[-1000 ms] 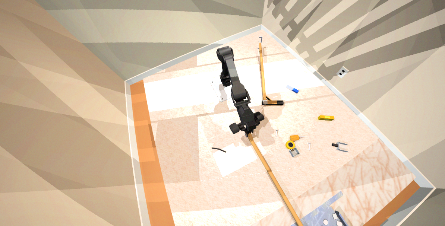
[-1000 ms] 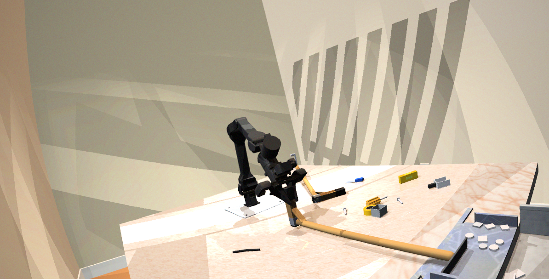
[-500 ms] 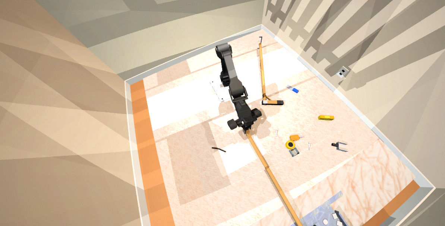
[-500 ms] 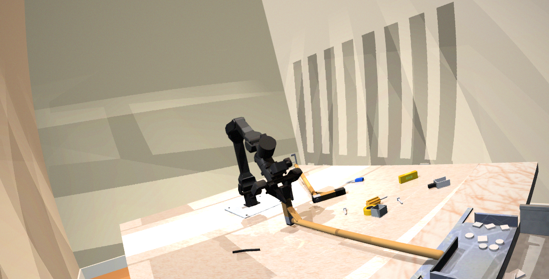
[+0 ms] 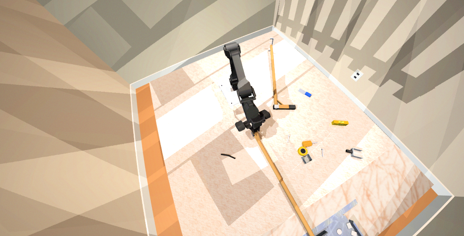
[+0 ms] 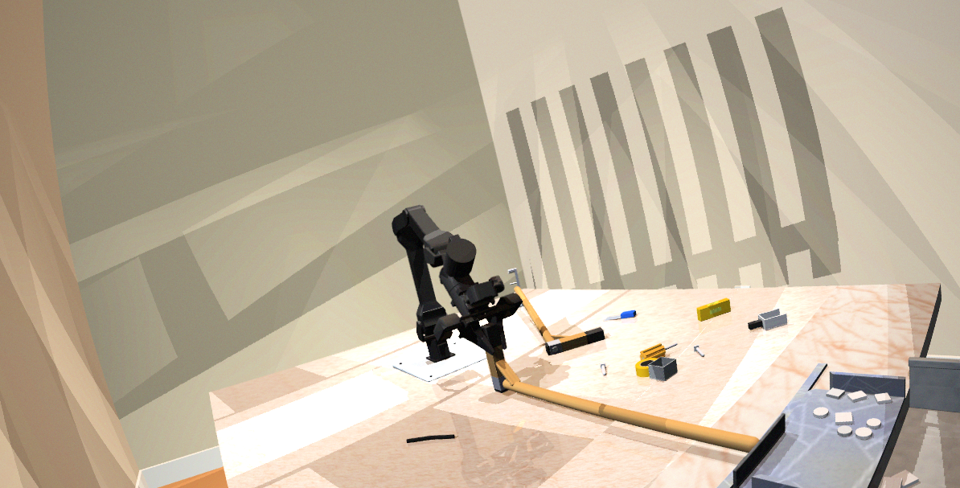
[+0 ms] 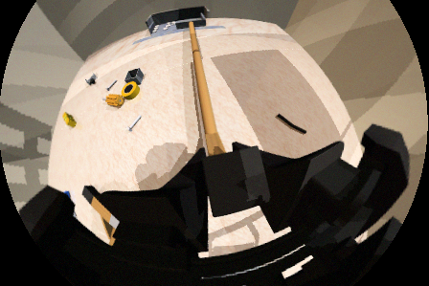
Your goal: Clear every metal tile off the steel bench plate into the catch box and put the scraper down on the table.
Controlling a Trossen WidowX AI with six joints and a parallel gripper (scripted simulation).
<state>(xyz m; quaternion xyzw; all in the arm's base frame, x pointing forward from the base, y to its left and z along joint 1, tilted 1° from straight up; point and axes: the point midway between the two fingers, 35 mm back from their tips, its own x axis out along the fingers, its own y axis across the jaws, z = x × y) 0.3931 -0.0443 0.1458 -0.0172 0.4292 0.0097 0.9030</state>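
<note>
My gripper (image 5: 255,132) (image 6: 494,345) is shut on the upright wooden grip of the long scraper (image 5: 280,180) (image 6: 604,409) (image 7: 203,99), low over the table. The shaft runs out to a dark blade (image 6: 760,449) at the near part of the steel plate (image 5: 326,223) (image 6: 799,455); I cannot tell whether the blade touches it. Several pale square and round tiles (image 6: 843,419) (image 5: 349,225) lie on the plate, on the box side of the blade. The grey catch box (image 6: 933,377) is beyond the plate's far edge, with at least one tile (image 6: 908,478) in it. Its inside is partly out of view.
A long hooked tool (image 5: 273,72) (image 6: 534,313) lies beside the arm. A blue-handled knife (image 5: 307,94), yellow level (image 5: 339,123), orange screwdriver (image 5: 306,143), tape roll (image 5: 299,153), metal box (image 6: 662,369), screws and forked bracket (image 5: 356,152) lie on one side, a black strip (image 5: 228,155) on the other.
</note>
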